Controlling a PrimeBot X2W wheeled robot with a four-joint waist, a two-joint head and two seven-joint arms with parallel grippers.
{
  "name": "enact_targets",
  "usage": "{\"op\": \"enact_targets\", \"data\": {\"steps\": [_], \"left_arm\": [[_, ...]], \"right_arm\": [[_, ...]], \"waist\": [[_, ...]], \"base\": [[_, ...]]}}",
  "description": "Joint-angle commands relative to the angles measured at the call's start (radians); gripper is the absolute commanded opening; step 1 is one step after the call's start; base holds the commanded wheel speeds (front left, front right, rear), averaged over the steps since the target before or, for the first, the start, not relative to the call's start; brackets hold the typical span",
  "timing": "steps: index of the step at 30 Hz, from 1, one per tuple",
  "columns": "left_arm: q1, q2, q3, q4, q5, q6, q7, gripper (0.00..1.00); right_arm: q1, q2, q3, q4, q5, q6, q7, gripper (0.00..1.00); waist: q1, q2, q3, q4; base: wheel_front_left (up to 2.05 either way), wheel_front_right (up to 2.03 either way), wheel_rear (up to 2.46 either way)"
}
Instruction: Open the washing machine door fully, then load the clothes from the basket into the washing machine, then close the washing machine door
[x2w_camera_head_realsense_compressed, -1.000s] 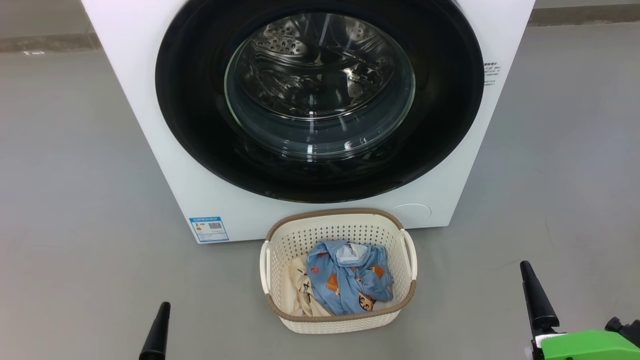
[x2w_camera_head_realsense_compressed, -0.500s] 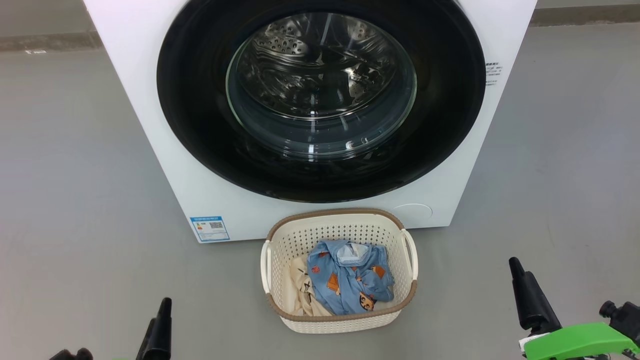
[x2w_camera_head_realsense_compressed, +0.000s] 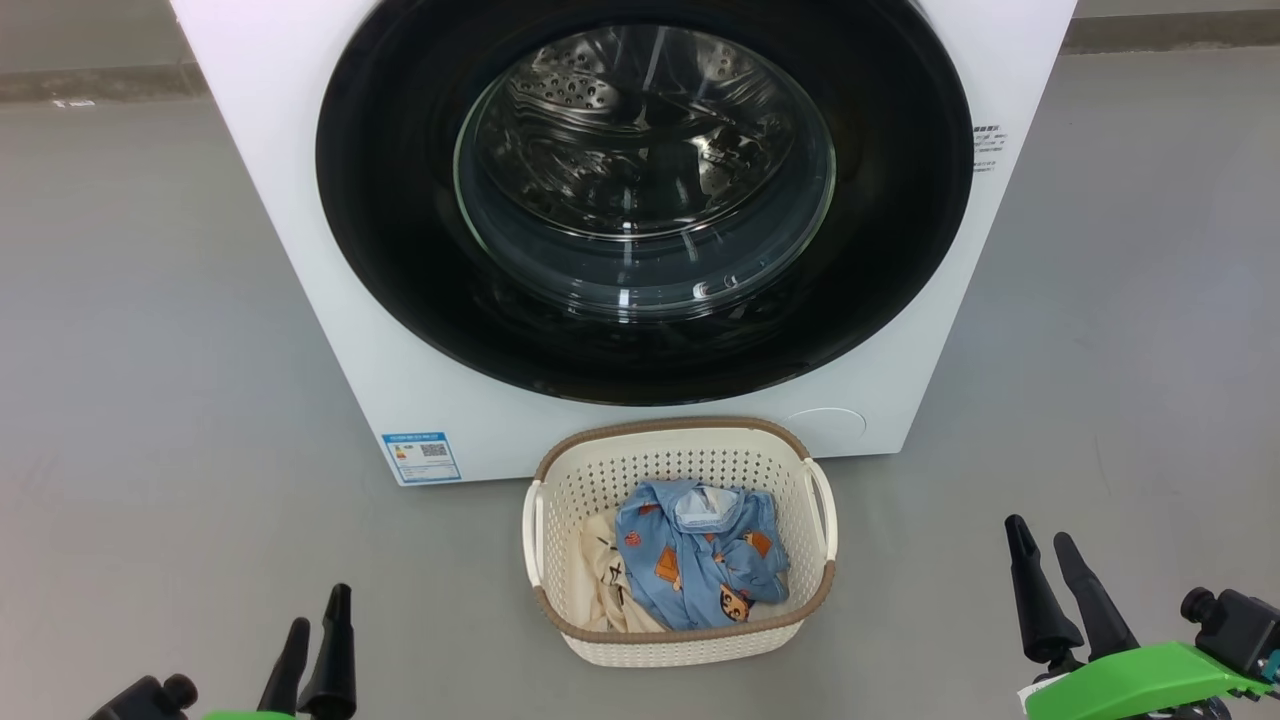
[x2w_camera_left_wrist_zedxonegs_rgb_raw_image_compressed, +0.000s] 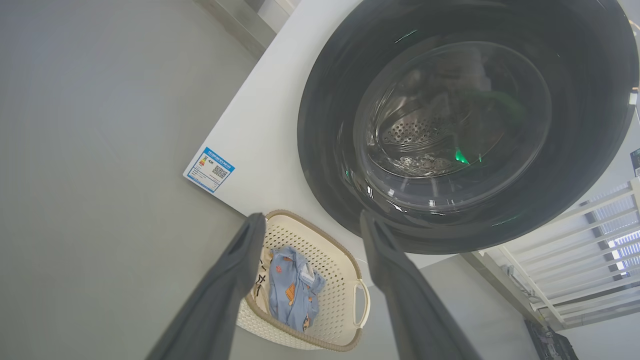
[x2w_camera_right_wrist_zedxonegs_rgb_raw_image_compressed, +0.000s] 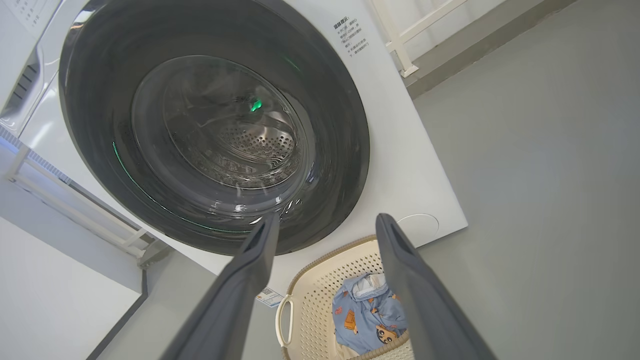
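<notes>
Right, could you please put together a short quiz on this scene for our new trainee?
1. True or false: the washing machine door stands fully open.
2. Where do the clothes lie? A: in the basket. B: in the drum. C: on the floor.
3. In one word, how do the jaws of the left end effector and the right end effector stand?
Key: 1 false; 2 A; 3 open.
</notes>
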Motion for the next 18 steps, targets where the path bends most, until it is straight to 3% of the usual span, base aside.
{"op": "enact_targets", "data": {"steps": [1, 18], "left_arm": [[-0.025, 0.014, 0.016, -0.034, 0.041, -0.002, -0.016, 1.0], [-0.021, 0.014, 0.011, -0.063, 0.251, -0.002, -0.066, 1.0]], "right_arm": [[-0.017, -0.014, 0.017, -0.035, -0.047, 0.001, -0.017, 1.0], [-0.019, -0.029, 0.038, -0.056, -0.256, 0.001, -0.067, 1.0]], "waist": [[-0.0001, 0.0, 0.0, 0.0], [-0.0001, 0.0, 0.005, -0.003]], "base": [[0.0, 0.0, 0.0], [0.0, 0.0, 0.0]]}}
